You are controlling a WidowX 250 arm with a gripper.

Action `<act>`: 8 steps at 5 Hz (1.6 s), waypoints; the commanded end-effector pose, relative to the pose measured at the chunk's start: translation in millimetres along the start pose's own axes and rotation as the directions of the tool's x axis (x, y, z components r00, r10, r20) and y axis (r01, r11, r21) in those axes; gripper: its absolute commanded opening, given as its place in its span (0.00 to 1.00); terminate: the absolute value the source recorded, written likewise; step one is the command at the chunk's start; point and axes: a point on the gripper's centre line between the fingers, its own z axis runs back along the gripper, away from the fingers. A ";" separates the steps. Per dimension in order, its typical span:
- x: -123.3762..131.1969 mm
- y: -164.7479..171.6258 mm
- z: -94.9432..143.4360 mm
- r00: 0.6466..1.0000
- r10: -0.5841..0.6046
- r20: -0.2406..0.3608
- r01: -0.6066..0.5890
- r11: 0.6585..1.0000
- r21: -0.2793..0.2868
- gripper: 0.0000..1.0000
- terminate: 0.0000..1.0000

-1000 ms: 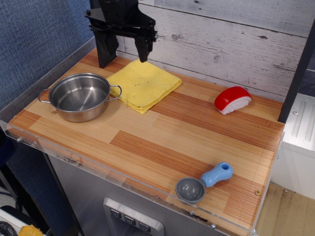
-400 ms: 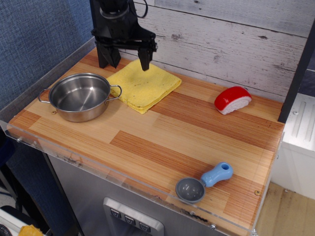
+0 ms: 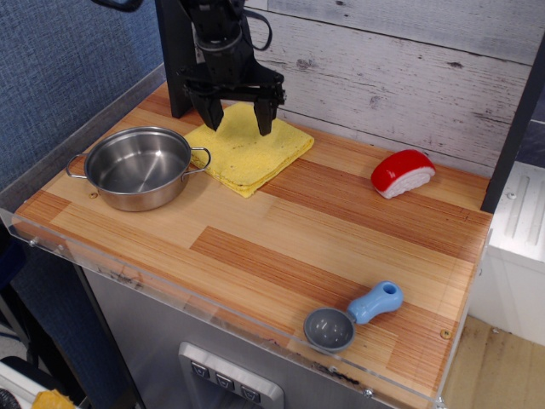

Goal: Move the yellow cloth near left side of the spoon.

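Note:
The yellow cloth (image 3: 247, 152) lies folded flat at the back left of the wooden tabletop, next to the steel pot. My black gripper (image 3: 238, 124) hangs open just above the cloth's far half, one finger over each side of it; I cannot tell if the tips touch the cloth. It holds nothing. The spoon (image 3: 350, 318), with a grey bowl and a light-blue handle, lies near the front right edge, far from the cloth.
A two-handled steel pot (image 3: 139, 168) stands at the left, touching the cloth's edge. A red and white toy piece (image 3: 402, 173) lies at the back right. A wooden plank wall (image 3: 409, 68) runs behind. A clear plastic lip (image 3: 170, 294) edges the front.
The gripper has moved right and down, from over the cloth's back left corner to low over its far half. The fingers stay open. The cloth has not moved.

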 end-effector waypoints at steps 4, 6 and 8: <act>-10.8 -32.6 -16.7 0.999 -0.011 -0.050 0.009 0.999 -0.052 1.00 0.00; -20.8 -78.6 -11.8 0.989 -0.140 -0.046 0.136 0.987 -0.080 1.00 0.00; -51.5 -122.7 0.7 0.966 -0.253 -0.048 0.246 0.962 -0.117 1.00 0.00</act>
